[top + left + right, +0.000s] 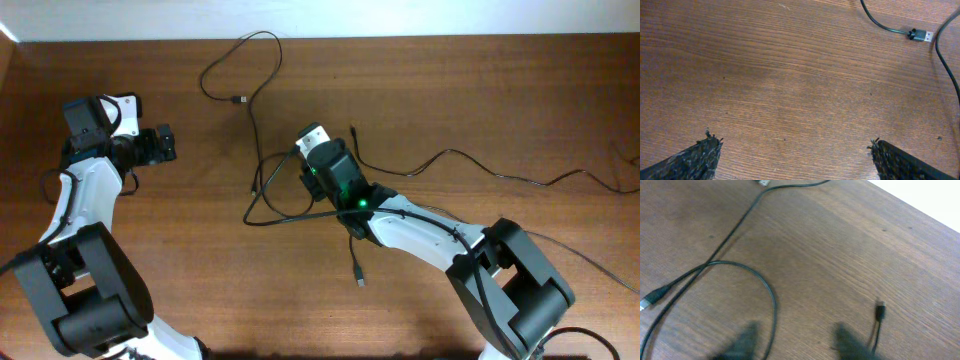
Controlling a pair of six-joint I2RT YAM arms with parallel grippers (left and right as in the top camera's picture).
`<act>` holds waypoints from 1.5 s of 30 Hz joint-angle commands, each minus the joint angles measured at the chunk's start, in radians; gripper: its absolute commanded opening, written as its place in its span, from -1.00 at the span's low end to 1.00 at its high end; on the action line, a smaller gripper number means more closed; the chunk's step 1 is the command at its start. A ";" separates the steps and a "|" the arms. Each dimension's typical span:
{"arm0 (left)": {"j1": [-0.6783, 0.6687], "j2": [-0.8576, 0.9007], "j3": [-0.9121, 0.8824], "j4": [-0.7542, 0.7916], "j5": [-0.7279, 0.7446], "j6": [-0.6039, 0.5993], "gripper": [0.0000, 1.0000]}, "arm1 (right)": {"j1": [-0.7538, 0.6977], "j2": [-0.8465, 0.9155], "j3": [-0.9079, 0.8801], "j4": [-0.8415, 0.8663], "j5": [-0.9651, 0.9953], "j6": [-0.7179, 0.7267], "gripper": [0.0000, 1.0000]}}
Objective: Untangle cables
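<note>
Several thin black cables [262, 170] lie on the wooden table [500, 90], crossing in a tangle [285, 205] at the centre. One loops to the far edge and ends in a USB plug [238, 100], which also shows in the left wrist view [924, 35]. Another cable [450, 153] runs right from a small plug [352, 131]. My right gripper [310, 152] hovers over the tangle, open and blurred [795, 342], with a cable loop [771, 295] beside its left finger and a plug [880, 311] to its right. My left gripper [163, 143] is open [795, 160] over bare wood, left of the cables.
A loose plug end [358, 279] lies in front of the right arm. A thin cable [600, 265] trails along the table's right side. The table's far edge meets a white wall [400, 15].
</note>
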 commanded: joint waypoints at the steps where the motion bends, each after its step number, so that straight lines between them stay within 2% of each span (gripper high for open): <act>1: 0.004 -0.026 0.010 -0.002 0.001 -0.013 0.99 | 0.003 0.035 0.008 -0.023 -0.139 0.005 0.58; 2: 0.004 -0.026 0.010 -0.002 0.002 -0.013 0.99 | 0.003 0.047 0.008 -0.053 -0.193 0.008 0.71; 4: 0.005 -0.026 0.010 -0.002 0.002 -0.013 0.99 | 0.003 0.057 0.008 -0.092 -0.211 0.084 0.81; 6: 0.005 -0.026 0.010 -0.002 0.002 -0.013 0.99 | 0.003 0.067 0.008 -0.118 -0.227 0.098 0.91; 10: 0.005 -0.026 0.010 -0.002 0.001 -0.013 0.99 | 0.003 0.121 0.008 -0.117 -0.226 0.098 0.89; 11: 0.005 -0.026 0.010 -0.002 0.001 -0.013 0.99 | 0.003 0.136 0.008 -0.117 -0.225 0.098 0.78; 12: 0.004 -0.026 0.010 -0.002 0.002 -0.013 0.99 | 0.003 0.144 0.008 -0.118 -0.225 0.098 0.56; 13: 0.005 -0.026 0.010 -0.002 0.001 -0.013 0.99 | 0.003 0.146 0.008 -0.118 -0.225 0.098 0.16; 14: 0.005 -0.026 0.010 -0.002 0.002 -0.013 0.99 | 0.003 0.146 0.008 -0.119 -0.225 0.098 -0.03; 15: 0.004 -0.026 0.010 -0.002 0.002 -0.013 0.99 | 0.003 0.146 0.008 -0.121 -0.225 0.098 -0.17; 17: 0.004 -0.026 0.010 -0.002 0.001 -0.013 0.99 | 0.002 0.150 0.008 -0.126 -0.225 0.098 -0.20; 18: 0.005 -0.026 0.010 -0.002 0.002 -0.013 0.99 | 0.002 0.157 0.008 -0.129 -0.225 0.098 -0.29; 21: 0.005 -0.026 0.010 -0.002 0.002 -0.013 0.99 | 0.002 0.167 0.008 -0.132 -0.225 0.098 -0.81; 22: 0.005 -0.026 0.010 -0.002 0.002 -0.013 0.99 | 0.002 0.167 0.008 -0.136 -0.225 0.100 -0.92; 29: 0.005 -0.026 0.010 -0.002 0.002 -0.013 0.99 | 0.012 0.169 0.008 -0.203 -0.272 0.168 -0.92; 34: 0.005 -0.026 0.010 -0.002 0.002 -0.013 0.99 | 0.150 0.169 0.008 -0.221 -0.421 0.272 -0.92; 38: 0.005 -0.026 0.010 -0.002 0.002 -0.013 0.99 | 0.258 0.168 0.034 -0.219 -0.390 0.263 -0.92; 40: 0.004 -0.026 0.010 -0.002 0.002 -0.013 0.99 | 0.269 0.168 0.045 -0.226 -0.293 0.264 -0.92; 42: 0.005 -0.026 0.010 -0.002 0.001 -0.013 0.99 | 0.258 0.168 0.048 -0.225 -0.285 0.264 -0.92; 43: 0.005 -0.026 0.010 -0.002 0.002 -0.013 0.99 | 0.254 0.164 0.048 -0.225 -0.284 0.264 -0.67; 44: 0.004 -0.026 0.010 -0.002 0.001 -0.013 0.99 | 0.250 0.159 0.048 -0.225 -0.284 0.264 -0.09; 45: 0.004 -0.026 0.010 -0.002 0.001 -0.013 0.99 | 0.248 0.147 0.048 -0.225 -0.284 0.259 0.30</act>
